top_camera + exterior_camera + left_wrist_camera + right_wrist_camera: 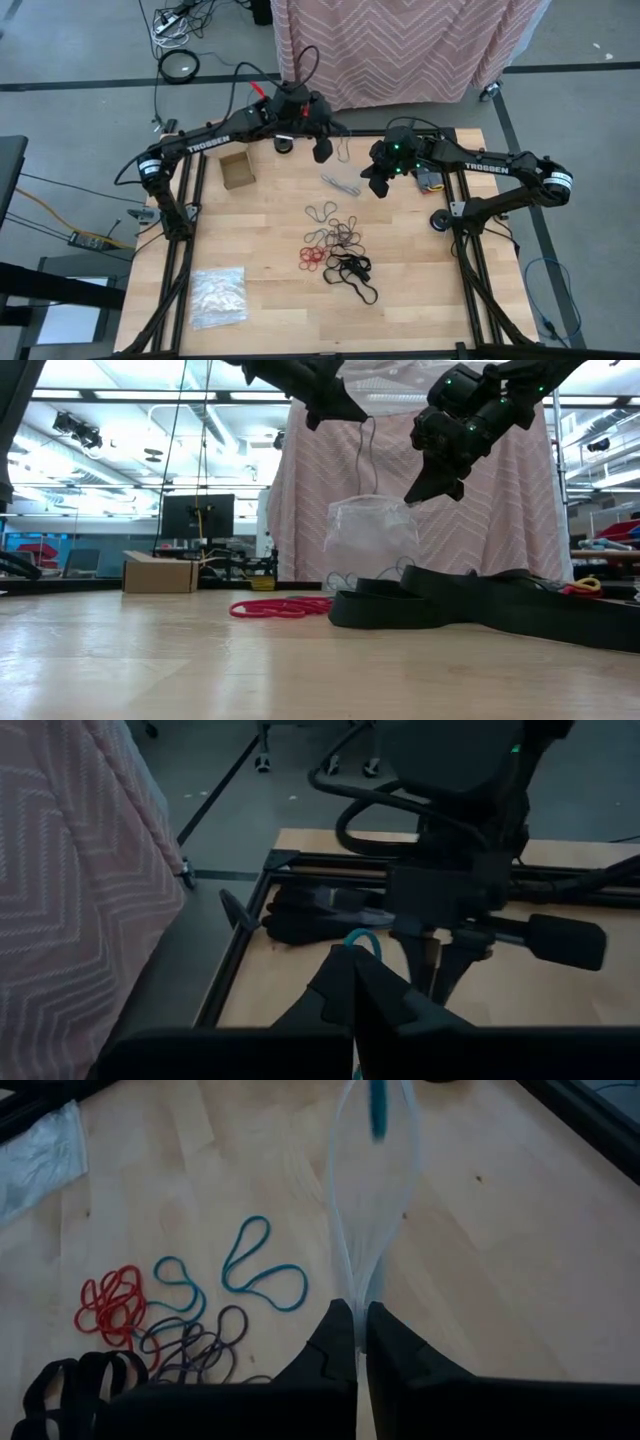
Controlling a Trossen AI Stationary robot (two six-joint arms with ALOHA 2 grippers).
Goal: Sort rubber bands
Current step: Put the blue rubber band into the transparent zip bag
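My left gripper (322, 152) is shut on a blue-teal rubber band (362, 940) above the far middle of the table. The band hangs as a thin loop (362, 460) over a clear plastic bag (370, 535). My right gripper (378, 188) is shut on that bag, just to its right. In the right wrist view the band (378, 1110) shows at the far end of the bag's narrow mouth (375, 1180). The other rubber bands (335, 245) lie loose mid-table: blue-teal (262, 1270), red (110, 1300), brownish (200, 1345) and black (70, 1380). My left gripper pinches the blue-teal band between its two fingers, and a short bow of the band (360, 938) sticks out past the fingertips. The rest hangs slack below, clear of the table. My right gripper pinches the clear bag's edge (358, 1285) between its two fingers, slanting down from the table's right. The bag stretches out ahead of the fingers as a narrow loop. Whether its bottom (370, 580) rests on the table I cannot tell.
A small cardboard box (237, 170) stands at the far left. A second clear bag (218, 297) lies near the front left. A pink patterned cloth (400, 50) hangs beyond the far edge. Black frame rails (185, 250) run along both sides.
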